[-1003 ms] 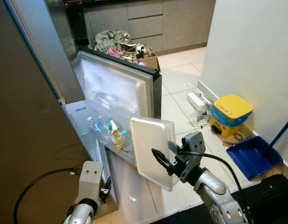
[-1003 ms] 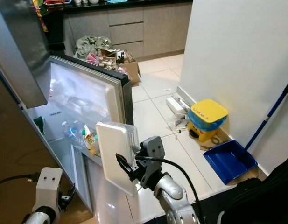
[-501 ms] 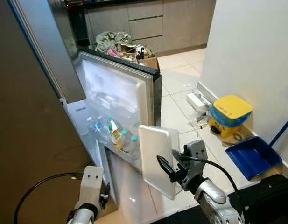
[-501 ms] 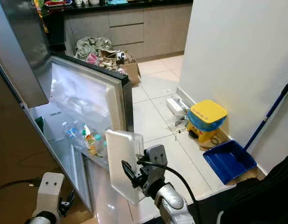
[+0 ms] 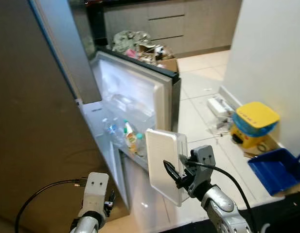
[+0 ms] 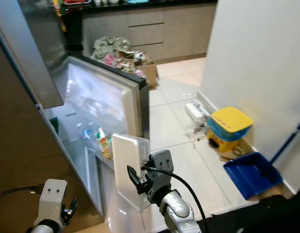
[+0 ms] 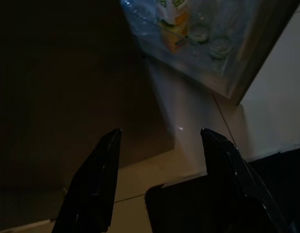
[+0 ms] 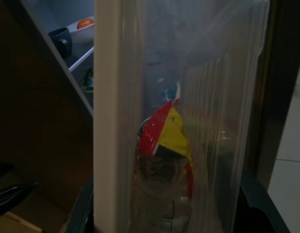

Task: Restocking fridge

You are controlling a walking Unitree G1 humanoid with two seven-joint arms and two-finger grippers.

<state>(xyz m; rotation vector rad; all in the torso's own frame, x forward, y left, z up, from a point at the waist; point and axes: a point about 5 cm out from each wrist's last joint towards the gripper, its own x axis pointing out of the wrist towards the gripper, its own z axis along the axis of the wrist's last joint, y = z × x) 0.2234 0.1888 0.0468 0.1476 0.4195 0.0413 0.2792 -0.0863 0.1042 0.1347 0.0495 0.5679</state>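
My right gripper (image 5: 175, 175) is shut on a clear plastic container (image 5: 163, 162) with a white lid, held upright on its edge. One black finger (image 5: 170, 172) lies across its white face. In the right wrist view a red and yellow packet (image 8: 164, 133) shows through the container's clear side. The container hangs just in front of the open fridge door (image 5: 140, 90), close to the door shelf with several bottles (image 5: 125, 137). Fridge shelves with a bowl (image 8: 81, 24) lie behind it. My left gripper (image 7: 160, 131) hangs low beside the fridge, open and holding nothing.
On the tiled floor to the right stand a yellow bin (image 5: 254, 121) and a blue dustpan (image 5: 276, 167) against the white wall. A power strip (image 5: 219, 104) lies near them. A cardboard box of clutter (image 5: 147, 48) sits behind the fridge door, before grey cabinets.
The camera has swung left, so the whole scene sits further right. The container in my right gripper has come lower and nearer the door shelf. The left arm still hangs.
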